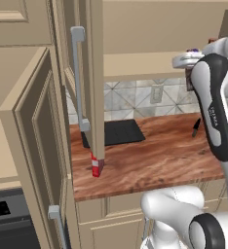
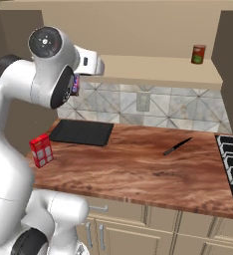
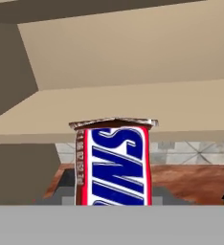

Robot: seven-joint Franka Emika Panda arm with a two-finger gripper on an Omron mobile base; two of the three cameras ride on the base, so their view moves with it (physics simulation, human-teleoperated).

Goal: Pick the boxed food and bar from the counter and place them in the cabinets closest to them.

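I hold the gripper (image 2: pixel 76 84) clamped on the bar (image 3: pixel 114 162), upright at 6 o'clock, facing the cabinet shelf (image 3: pixel 133 107) for insertion.

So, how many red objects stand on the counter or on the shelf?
2. The boxed food stands at the counter's left end; a small red-and-green can stands on the cabinet shelf, at its right. Others may be hidden behind the arm.
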